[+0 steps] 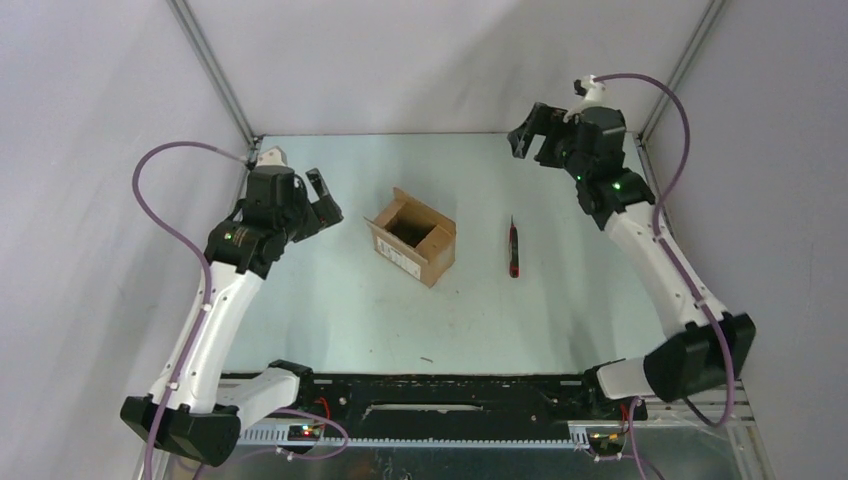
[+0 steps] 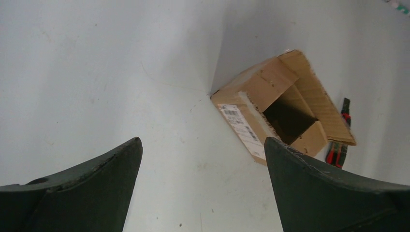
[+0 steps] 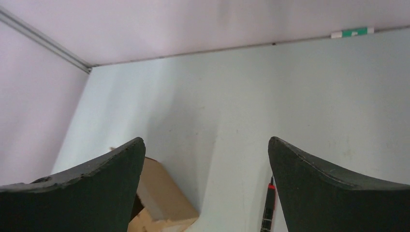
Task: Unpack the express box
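Observation:
The express box (image 1: 412,236) is a small brown carton in the middle of the table, flaps open upward, dark inside, with a white label on its near side. It also shows in the left wrist view (image 2: 278,106) and partly in the right wrist view (image 3: 162,195). My left gripper (image 1: 325,203) is open and empty, held above the table to the left of the box, apart from it. My right gripper (image 1: 530,135) is open and empty, raised at the back right, far from the box.
A slim red-and-black utility knife (image 1: 513,247) lies on the table to the right of the box, also in the left wrist view (image 2: 341,140) and the right wrist view (image 3: 268,205). White enclosure walls stand on three sides.

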Controlling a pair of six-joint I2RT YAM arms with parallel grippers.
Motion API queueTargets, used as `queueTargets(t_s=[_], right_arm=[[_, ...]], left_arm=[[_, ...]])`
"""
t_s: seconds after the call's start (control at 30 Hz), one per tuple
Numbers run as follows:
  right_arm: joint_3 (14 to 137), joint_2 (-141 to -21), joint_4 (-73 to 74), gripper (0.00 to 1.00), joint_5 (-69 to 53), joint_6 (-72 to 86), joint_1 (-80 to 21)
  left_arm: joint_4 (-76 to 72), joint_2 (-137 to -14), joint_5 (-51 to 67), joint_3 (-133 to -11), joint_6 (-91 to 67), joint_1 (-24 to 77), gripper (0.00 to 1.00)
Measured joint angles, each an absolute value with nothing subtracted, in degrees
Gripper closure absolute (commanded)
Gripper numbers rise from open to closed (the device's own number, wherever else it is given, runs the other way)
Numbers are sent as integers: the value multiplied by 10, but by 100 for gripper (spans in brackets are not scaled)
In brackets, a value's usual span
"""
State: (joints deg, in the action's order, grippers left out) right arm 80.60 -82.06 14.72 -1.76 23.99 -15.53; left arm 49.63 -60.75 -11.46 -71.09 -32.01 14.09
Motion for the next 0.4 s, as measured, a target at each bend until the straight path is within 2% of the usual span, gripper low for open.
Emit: queueTargets(t_s=[0.13,0.4], right_arm=[[786,-764,148,0,-18,243,-163],[766,-743,166,0,-33,251,-173]], left_arm=[[487,-608,-118,-735,-314,151,0],[481,-613,-121,-748,-308,154,0]])
